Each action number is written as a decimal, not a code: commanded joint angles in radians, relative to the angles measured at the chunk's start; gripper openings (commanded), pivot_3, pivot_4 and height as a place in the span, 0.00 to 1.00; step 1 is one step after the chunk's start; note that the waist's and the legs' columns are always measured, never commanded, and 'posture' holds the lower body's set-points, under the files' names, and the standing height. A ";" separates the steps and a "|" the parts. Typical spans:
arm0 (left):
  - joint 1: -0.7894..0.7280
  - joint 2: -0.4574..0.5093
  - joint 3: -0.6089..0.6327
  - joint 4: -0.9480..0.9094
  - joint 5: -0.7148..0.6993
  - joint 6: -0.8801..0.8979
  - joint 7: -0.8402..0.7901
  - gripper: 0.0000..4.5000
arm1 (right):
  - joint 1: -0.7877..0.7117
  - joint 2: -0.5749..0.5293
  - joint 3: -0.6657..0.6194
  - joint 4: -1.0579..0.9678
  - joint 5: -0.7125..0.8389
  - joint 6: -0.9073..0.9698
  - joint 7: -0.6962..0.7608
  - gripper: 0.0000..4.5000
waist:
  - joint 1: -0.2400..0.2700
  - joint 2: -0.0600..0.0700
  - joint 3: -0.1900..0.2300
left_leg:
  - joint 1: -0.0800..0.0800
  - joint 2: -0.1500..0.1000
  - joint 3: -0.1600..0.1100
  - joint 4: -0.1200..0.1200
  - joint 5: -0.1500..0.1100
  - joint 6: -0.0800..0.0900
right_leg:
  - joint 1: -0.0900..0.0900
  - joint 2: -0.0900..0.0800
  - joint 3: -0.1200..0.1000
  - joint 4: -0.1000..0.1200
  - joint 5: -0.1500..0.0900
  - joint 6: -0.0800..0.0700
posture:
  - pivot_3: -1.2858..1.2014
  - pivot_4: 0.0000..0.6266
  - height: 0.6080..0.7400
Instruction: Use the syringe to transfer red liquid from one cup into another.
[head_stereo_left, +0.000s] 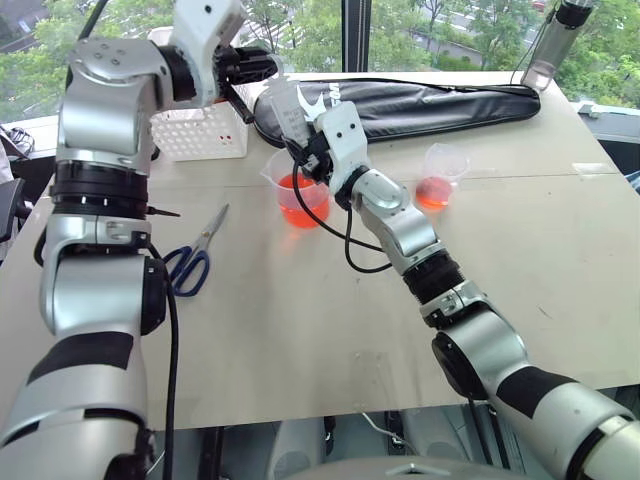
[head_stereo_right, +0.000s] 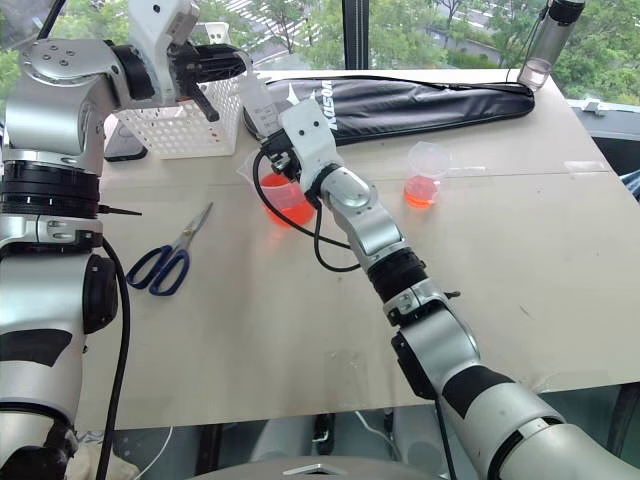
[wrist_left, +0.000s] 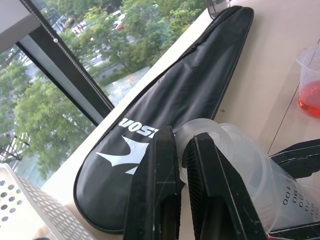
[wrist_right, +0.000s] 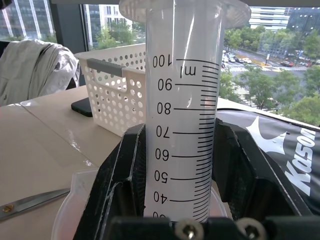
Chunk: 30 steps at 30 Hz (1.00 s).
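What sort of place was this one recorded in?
Probably a test bench in an upper-floor office or lab: a plain work table stands against large windows looking down on trees and streets, with office towers beyond. On it lie a white basket, scissors and a black zipped bag.

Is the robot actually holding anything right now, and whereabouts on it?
Yes. The right gripper clamps the syringe around its barrel, standing upright over the measuring cup. The left gripper is shut at the syringe's top end, on the plunger it seems.
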 joint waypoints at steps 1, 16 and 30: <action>-0.019 0.026 0.041 -0.052 0.003 -0.030 0.005 0.00 | 0.041 0.120 0.052 -0.057 0.003 -0.003 0.034 0.32 | 0.000 0.000 0.000 | 0.000 0.000 0.000 0.000 0.000 0.000 | 0.000 0.000 0.000 0.000 0.000 0.000 | 0.52 0.24 0.88; 0.024 0.069 0.040 -0.099 0.011 -0.139 -0.034 0.00 | -0.019 0.077 0.039 -0.120 0.045 0.097 0.073 0.97 | 0.001 -0.001 0.000 | 0.000 0.000 0.000 0.002 0.000 0.000 | 0.000 0.000 0.000 0.008 0.000 0.000 | 0.52 0.24 0.88; 0.069 0.037 0.042 -0.056 0.059 -0.376 0.025 0.00 | -0.136 0.011 -0.058 -0.173 0.124 0.307 0.145 0.97 | 0.002 -0.001 -0.001 | 0.000 0.000 0.000 0.002 0.000 0.000 | -0.001 0.000 0.000 0.011 0.000 0.000 | 0.52 0.24 0.88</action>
